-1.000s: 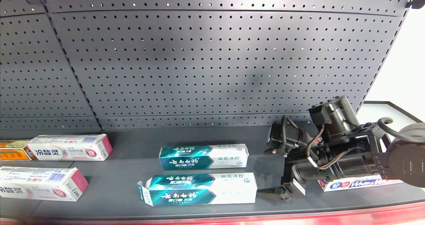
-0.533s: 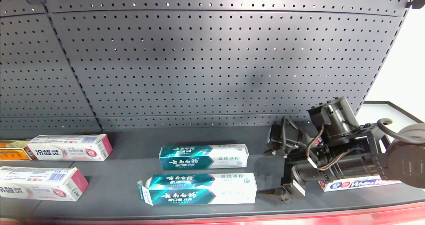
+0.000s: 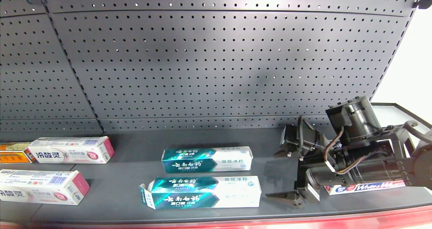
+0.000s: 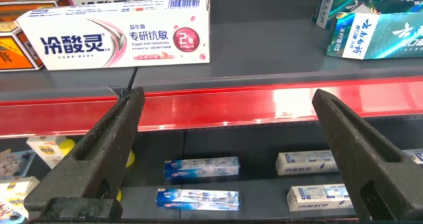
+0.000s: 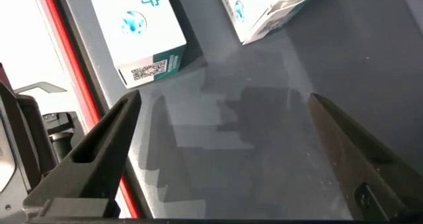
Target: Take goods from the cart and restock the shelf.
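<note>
- The right gripper (image 5: 225,102) is hovering low over a bare patch of the shelf (image 3: 128,148), with its fingers spread wide and nothing between them. One dark finger (image 3: 281,196) is showing just to the right of the front teal box (image 3: 202,192).
- The front teal box is lying flat near the shelf's red front edge (image 3: 236,222) with its left end flap hanging open. The rear teal box (image 3: 206,159) is lying parallel just behind it (apart, not touching).
- A white-and-blue box (image 3: 364,187) is lying at the right end of the shelf, partly hidden behind the right arm.
- Two pink-and-white boxes are lying flat at the left end, the rear one (image 3: 71,150) close to the pegboard back (image 3: 216,70) and the front one (image 3: 40,186) nearer the edge. An orange box (image 3: 13,153) is sitting just left of the rear one.
- The left gripper (image 4: 228,95) is hanging in front of the red edge, below the pink-and-white boxes. Its fingers are also spread wide and holding nothing, and more boxes (image 4: 198,168) are lying on a lower shelf beyond it.
</note>
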`<state>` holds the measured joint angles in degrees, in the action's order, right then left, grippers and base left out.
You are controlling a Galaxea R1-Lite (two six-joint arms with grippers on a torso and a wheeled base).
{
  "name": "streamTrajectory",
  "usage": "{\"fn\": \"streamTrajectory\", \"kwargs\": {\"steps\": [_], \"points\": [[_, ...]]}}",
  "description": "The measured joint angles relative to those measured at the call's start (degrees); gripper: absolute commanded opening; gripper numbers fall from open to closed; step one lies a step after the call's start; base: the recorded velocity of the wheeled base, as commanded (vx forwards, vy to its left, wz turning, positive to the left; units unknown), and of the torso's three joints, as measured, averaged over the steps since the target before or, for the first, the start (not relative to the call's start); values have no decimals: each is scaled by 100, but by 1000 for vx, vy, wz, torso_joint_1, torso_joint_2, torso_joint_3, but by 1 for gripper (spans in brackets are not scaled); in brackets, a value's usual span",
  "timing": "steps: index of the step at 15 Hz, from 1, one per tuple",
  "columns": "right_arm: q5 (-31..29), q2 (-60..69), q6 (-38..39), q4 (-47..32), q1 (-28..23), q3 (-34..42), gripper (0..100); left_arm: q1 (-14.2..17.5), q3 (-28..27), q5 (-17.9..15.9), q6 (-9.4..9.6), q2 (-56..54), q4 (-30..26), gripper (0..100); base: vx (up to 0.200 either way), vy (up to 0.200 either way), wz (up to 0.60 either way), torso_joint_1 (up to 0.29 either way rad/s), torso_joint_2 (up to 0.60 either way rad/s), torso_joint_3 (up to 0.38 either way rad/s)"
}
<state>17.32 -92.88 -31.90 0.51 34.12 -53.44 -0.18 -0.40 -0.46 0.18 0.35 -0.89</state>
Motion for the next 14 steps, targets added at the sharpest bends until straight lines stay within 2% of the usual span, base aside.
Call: {"fn": "streamTrajectory", "kwargs": {"steps": [5, 14], "points": [[22, 335, 10, -2, -6, 149, 100, 0, 5, 2, -2, 0, 0, 100, 0, 0, 0, 0, 0, 0], [117, 1457, 10, 0, -256, 1007, 100, 0, 11, 4, -7, 0, 21, 100, 0, 0, 0, 0, 0, 0]]}}
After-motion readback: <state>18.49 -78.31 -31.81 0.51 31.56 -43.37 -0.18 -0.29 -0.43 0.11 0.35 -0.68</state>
